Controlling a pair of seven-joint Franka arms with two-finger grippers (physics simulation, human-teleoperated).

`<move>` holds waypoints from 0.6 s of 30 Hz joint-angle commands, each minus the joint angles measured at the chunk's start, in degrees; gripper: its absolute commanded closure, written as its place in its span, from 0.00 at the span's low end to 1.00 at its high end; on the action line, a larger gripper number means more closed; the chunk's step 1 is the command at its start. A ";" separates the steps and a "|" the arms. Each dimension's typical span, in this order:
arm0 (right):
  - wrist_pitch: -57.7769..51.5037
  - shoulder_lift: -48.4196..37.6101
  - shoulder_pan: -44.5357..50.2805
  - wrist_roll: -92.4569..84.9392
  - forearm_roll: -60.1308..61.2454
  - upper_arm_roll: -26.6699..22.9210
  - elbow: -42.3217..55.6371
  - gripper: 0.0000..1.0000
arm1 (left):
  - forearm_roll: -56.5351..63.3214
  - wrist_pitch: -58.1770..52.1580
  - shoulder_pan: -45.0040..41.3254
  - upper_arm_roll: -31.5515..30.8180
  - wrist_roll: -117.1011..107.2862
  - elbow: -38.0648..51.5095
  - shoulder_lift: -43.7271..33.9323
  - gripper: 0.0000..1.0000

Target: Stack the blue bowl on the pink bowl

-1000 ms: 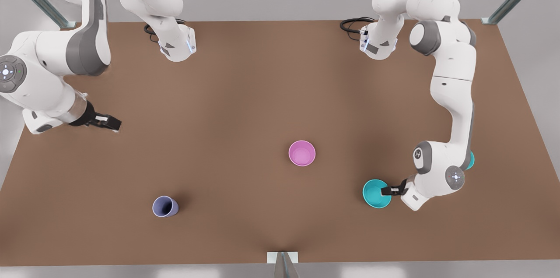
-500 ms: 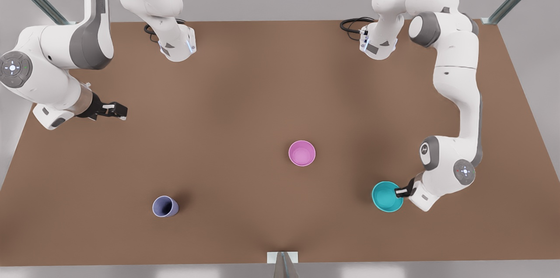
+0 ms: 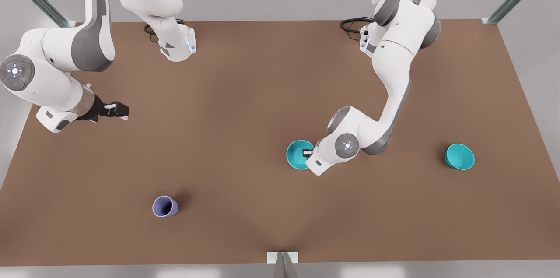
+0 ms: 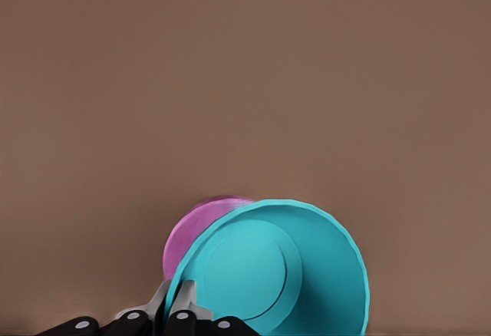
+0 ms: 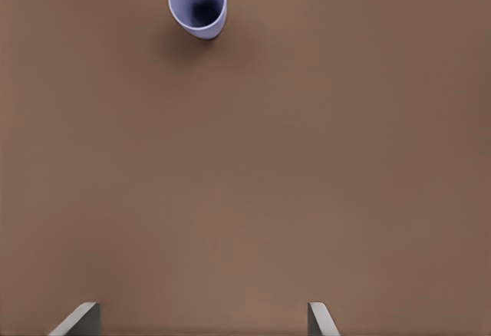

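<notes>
- The blue bowl (image 3: 299,154) is held above the table (image 3: 245,107) near the table's middle, just to the front view's left of the wrist that carries it; its opening faces up toward the front camera.
- In the left wrist view the blue bowl (image 4: 280,271) is seen tilted, with its rim pinched between the two fingers (image 4: 182,305) at the near edge.
- The pink bowl (image 4: 192,232) is glimpsed in the left wrist view as a magenta crescent directly behind and below the blue bowl; whether the two bowls are touching cannot be told. In the front view the pink bowl is covered by the blue one.
- The left gripper (image 3: 307,153) is closed on the rim of the blue bowl, on the side toward the front view's right; its arm reaches in from the far right base.
- A second turquoise bowl (image 3: 459,156) is seen standing alone on the table, well apart, toward the front view's right edge.
- A purplish-blue cup (image 3: 165,206) is set on the table toward the near left of the front view, well apart from the bowls; the same cup (image 5: 198,3) is seen from above in the right wrist view.
- The right gripper (image 3: 114,110) is held over the table's left side in the front view, well apart from every object, its arm waiting; its two fingers (image 5: 77,321) are spread wide, with nothing between them.
</notes>
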 commanded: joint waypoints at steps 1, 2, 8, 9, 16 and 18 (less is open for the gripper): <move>0.12 -0.05 0.02 -3.80 0.04 0.04 -0.01 0.00 | 0.04 6.11 -0.05 -0.16 -22.94 -1.97 -1.10 0.79; 0.12 -0.05 0.02 -3.80 0.04 0.04 -0.01 0.00 | 0.12 6.99 -0.05 -0.60 -22.94 -2.66 -1.19 0.79; 0.47 0.12 -0.07 -3.80 0.21 0.04 -0.45 0.00 | 0.21 13.06 0.13 -0.69 -22.50 -11.55 -4.09 0.79; 0.47 0.12 -0.07 -3.71 0.21 0.04 -0.45 0.00 | 0.21 13.06 0.13 -0.69 -22.50 -11.81 -4.09 0.79; 0.56 0.21 -0.07 -3.71 0.21 0.04 -0.71 0.00 | 0.74 13.06 1.71 -0.78 -21.97 -13.22 -4.09 0.79; 0.56 0.21 -0.07 -3.71 0.21 0.04 -0.71 0.00 | 0.74 13.06 2.15 -1.31 -21.97 -13.83 -4.18 0.79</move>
